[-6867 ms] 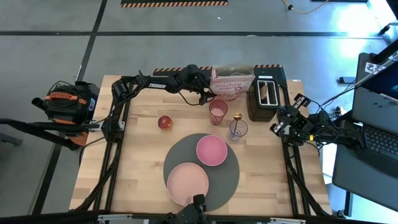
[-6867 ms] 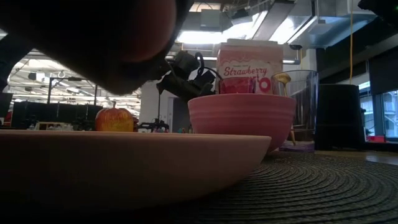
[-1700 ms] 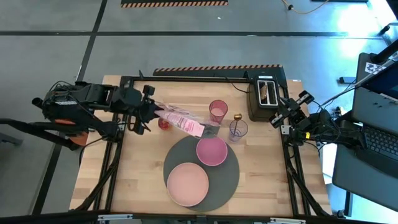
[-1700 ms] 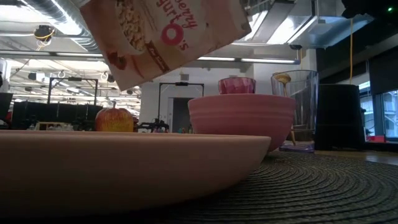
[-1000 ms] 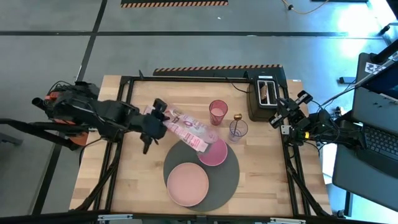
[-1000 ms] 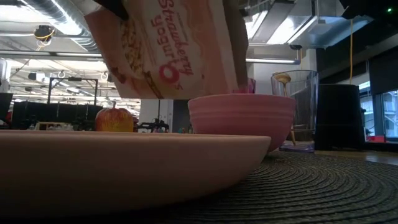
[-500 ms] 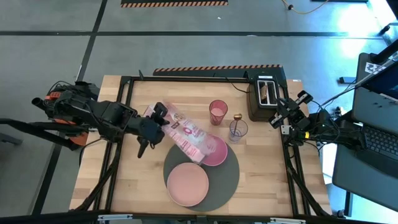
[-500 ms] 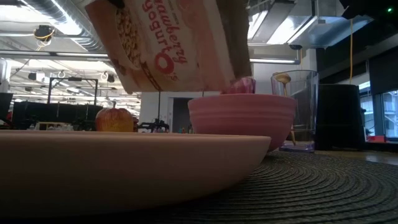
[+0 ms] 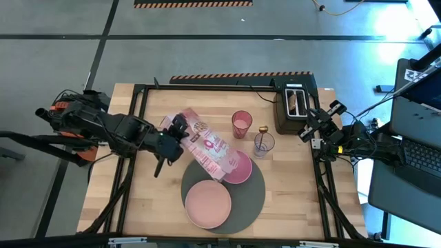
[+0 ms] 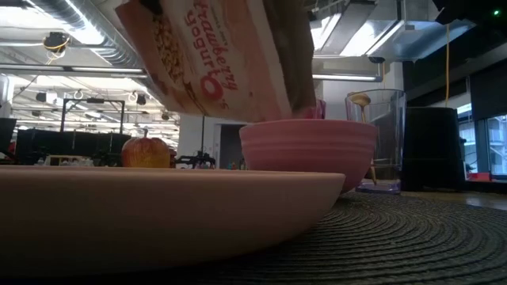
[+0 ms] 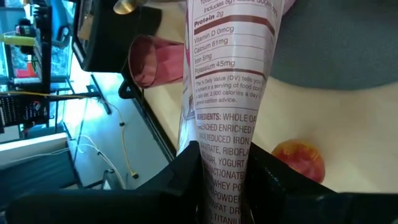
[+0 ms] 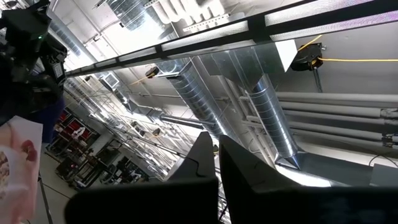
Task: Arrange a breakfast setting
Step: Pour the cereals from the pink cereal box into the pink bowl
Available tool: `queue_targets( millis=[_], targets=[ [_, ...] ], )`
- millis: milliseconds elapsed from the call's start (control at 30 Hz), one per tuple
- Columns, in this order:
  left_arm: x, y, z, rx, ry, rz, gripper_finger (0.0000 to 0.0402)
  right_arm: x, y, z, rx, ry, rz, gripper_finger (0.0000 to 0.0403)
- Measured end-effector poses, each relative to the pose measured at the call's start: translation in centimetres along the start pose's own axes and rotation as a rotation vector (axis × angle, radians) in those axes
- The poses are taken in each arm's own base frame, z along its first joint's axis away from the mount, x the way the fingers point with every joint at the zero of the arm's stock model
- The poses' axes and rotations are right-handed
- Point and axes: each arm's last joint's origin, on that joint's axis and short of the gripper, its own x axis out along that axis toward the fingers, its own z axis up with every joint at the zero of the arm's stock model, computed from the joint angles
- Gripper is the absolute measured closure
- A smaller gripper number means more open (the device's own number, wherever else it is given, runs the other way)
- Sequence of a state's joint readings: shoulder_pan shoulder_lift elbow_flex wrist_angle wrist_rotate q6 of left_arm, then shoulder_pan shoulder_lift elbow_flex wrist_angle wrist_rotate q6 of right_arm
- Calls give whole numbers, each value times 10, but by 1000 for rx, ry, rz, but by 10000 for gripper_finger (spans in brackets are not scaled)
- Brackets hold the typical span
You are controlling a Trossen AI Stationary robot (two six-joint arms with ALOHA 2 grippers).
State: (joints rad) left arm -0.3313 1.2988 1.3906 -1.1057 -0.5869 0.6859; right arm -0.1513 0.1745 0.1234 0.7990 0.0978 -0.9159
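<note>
My left gripper (image 9: pixel 180 129) is shut on the pink-and-white cereal box (image 9: pixel 209 148), which is tipped upside down, its lower end over the pink bowl (image 9: pixel 239 169). The bowl and the larger pink plate (image 9: pixel 207 204) sit on the round dark-grey mat (image 9: pixel 253 196). Beyond the bowl stand the pink tumbler (image 9: pixel 242 124) and the clear glass (image 9: pixel 264 143) holding the small spoon (image 9: pixel 263 129). The red apple (image 11: pixel 301 158) lies on the table under the box. My right gripper (image 9: pixel 318 127) waits shut at the table's right edge, pointing up. My left gripper pinches the cereal box between its two fingers (image 11: pixel 186 180) at its raised end (image 11: pixel 225 180), one finger on each broad face. It comes from the table's left, slanting down along the box. The box is lifted clear and slopes down toward the bowl.
A black toaster (image 9: pixel 295 117) with brown toast (image 9: pixel 295 102) in its slot stands at the far right. Bare wood lies at the table's near left and near right of the mat.
My left gripper has rolled its wrist, turning the cereal box about its length so more of its broad face shows from above. The box stays lifted and inverted, its lower end still over the bowl.
</note>
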Motion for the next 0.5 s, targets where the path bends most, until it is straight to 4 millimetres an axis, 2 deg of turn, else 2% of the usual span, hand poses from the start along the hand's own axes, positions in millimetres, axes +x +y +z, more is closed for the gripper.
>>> queue_targets(
  millis=[233,500],
  targets=[
    [15,-3,9,58,73,16,306,0,0,0,-4,1,0,403],
    [13,-4,12,104,85,47,306,0,0,-1,-5,16,-8,403]
  ],
)
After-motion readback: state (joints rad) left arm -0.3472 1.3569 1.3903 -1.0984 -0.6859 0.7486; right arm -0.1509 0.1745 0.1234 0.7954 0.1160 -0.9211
